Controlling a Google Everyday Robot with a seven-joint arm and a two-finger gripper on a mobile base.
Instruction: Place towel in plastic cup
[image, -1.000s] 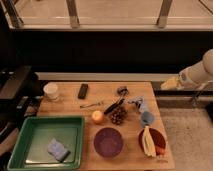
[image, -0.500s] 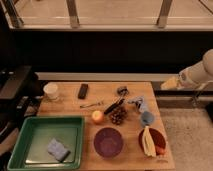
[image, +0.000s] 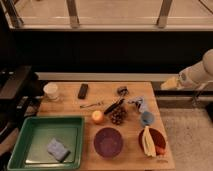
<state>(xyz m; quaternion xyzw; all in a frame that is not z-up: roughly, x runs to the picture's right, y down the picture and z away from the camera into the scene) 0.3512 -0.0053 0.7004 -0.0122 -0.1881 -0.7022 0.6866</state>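
Observation:
A small crumpled pale blue-white towel (image: 139, 104) lies on the wooden table (image: 102, 95) near its right edge. A small blue plastic cup (image: 146, 118) stands upright just in front of the towel. A white cup (image: 51, 91) stands at the table's back left. My gripper (image: 169, 84) hangs at the end of the pale arm coming in from the right. It is beyond the table's back right corner, above and to the right of the towel, and touches nothing.
A green bin (image: 30, 132) with a blue sponge (image: 58, 148) sits front left. Also on the table are a purple bowl (image: 108, 142), a red plate with a banana (image: 147, 141), an orange (image: 97, 116), a pine cone (image: 118, 117), a black remote (image: 83, 90) and utensils (image: 113, 106).

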